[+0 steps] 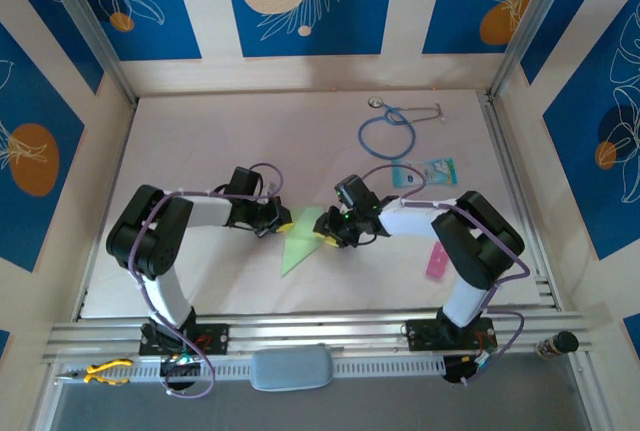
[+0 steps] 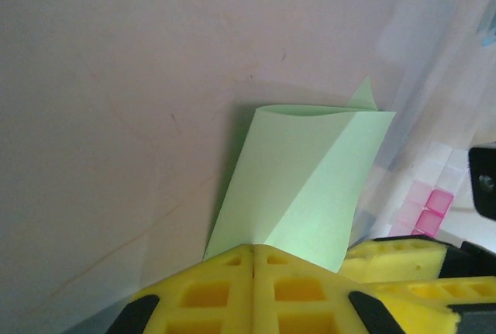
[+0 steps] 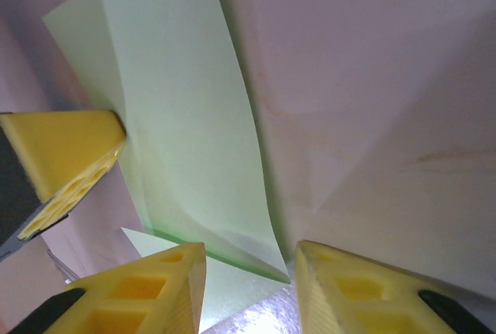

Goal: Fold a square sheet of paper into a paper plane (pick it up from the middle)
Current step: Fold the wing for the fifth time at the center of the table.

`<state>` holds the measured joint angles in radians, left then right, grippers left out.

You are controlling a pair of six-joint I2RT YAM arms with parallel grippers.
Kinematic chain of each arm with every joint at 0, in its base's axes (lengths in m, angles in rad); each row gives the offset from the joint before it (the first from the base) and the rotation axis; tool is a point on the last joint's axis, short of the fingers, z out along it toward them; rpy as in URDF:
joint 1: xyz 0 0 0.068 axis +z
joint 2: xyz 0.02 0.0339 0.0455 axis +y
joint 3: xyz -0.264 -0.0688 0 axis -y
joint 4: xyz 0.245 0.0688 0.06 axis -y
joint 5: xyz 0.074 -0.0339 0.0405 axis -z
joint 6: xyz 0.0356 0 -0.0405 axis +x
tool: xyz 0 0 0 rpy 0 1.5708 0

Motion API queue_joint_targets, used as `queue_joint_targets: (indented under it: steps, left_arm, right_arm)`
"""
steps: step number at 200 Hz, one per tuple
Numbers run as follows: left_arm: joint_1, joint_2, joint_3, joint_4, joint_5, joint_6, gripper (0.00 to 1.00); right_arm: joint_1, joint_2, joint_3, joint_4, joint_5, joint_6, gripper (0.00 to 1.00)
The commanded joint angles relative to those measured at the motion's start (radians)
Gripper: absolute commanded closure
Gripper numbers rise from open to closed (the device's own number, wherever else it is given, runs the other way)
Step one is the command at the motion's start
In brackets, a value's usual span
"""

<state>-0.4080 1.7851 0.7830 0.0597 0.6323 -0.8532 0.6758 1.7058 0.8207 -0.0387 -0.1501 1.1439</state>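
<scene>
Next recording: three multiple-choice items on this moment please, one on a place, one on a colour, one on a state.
1. On the table, the stethoscope lies: A far right; B near left; C centre.
2. The square sheet of paper is: A pink; B light green; C white.
3. The right gripper is: A open; B shut; C shut on the paper.
Answers: A, it lies coiled near the far right corner; B, green in every view; A, its fingers stand apart.
</scene>
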Motion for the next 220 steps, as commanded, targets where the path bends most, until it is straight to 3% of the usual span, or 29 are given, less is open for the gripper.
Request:
queue_joint_targets:
  steps: [1,63,111,220]
  left_arm:
    - [0.003,0.013,-0.004,-0.109,-0.04,0.033,0.96]
    - [0.003,0.013,0.001,-0.11,-0.037,0.034,0.96]
    - [0.002,0.013,0.002,-0.107,-0.038,0.034,0.96]
    - [0.003,0.022,0.019,-0.099,-0.026,0.033,0.96]
  right_arm:
    - [-0.026,0.027,0.047,-0.024,-0.009,-0.051,0.65]
    - [-0.038,0.102,0.077,-0.016,-0.05,-0.046,0.65]
    - [-0.037,0.101,0.046,0.115,-0.135,-0.049,0.69]
    - [-0.058,0.042,-0.078,0.341,-0.244,0.025,0.66]
